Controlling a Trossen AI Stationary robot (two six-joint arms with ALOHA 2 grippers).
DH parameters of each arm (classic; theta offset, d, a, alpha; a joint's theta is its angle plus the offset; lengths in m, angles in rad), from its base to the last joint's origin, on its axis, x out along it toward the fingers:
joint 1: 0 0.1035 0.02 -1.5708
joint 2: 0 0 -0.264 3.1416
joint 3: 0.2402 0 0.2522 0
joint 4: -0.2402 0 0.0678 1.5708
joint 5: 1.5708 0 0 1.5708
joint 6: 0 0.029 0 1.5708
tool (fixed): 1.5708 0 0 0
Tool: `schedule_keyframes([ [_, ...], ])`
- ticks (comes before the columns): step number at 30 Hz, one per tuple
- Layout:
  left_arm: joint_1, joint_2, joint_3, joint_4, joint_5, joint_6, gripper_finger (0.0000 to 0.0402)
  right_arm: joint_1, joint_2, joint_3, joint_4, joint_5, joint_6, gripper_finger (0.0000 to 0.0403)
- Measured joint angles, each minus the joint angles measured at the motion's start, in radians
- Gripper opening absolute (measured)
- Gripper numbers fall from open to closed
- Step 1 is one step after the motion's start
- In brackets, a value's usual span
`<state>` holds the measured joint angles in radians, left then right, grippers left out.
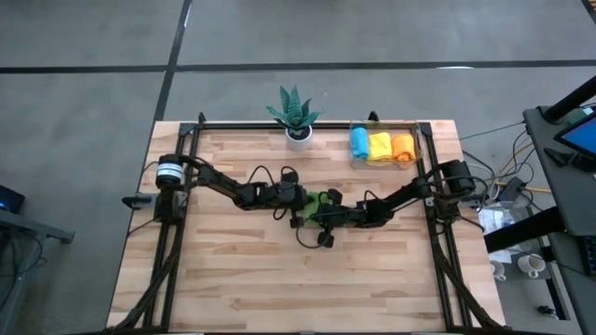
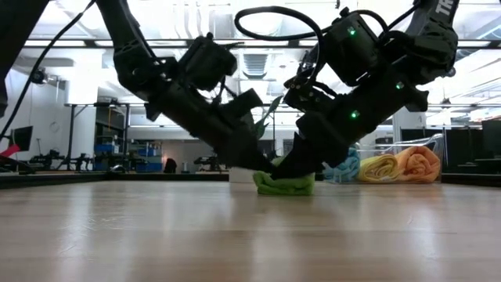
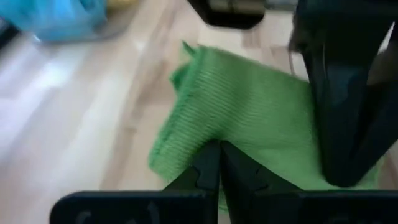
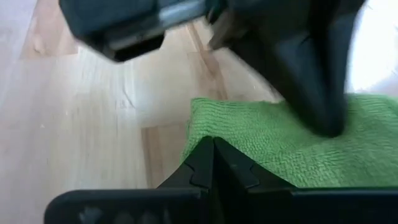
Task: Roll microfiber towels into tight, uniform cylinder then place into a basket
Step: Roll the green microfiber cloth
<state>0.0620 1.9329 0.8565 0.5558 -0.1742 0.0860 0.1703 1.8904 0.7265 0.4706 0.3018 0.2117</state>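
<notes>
Three rolled microfiber towels (image 1: 381,146), blue, yellow, orange, already sit in the clear plastic basket (image 1: 418,141). My left end effector (image 3: 219,163) and right end effector (image 4: 213,160), both closed, pinch the green towel (image 1: 319,201) mid-desk, unrolled.

A light wooden table (image 1: 233,279) of joined planks is seen, edged by a dark frame. Near its middle a green towel (image 1: 319,201) is laid flat against the wood — bunched and partly folded. Beyond the green towel, at the far edge, a potted plant (image 1: 296,117) in a white pot is set. To the right of the plant the clear basket (image 1: 417,141) is placed — blue, yellow and orange rolls are held in it.
</notes>
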Motion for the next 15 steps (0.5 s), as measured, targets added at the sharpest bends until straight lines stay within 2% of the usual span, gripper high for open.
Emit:
schedule_keyframes([
  [10, -0.005, -0.057, -0.001, 0.057, -0.014, 0.096, 0.0, 0.001, 0.002, -0.003, 0.012, -0.01, -0.011, 0.0008],
  [15, 0.008, -0.043, 0.0, 0.084, 0.058, 0.156, 0.0, 0.002, 0.003, -0.003, 0.017, -0.012, -0.03, 0.0008],
])
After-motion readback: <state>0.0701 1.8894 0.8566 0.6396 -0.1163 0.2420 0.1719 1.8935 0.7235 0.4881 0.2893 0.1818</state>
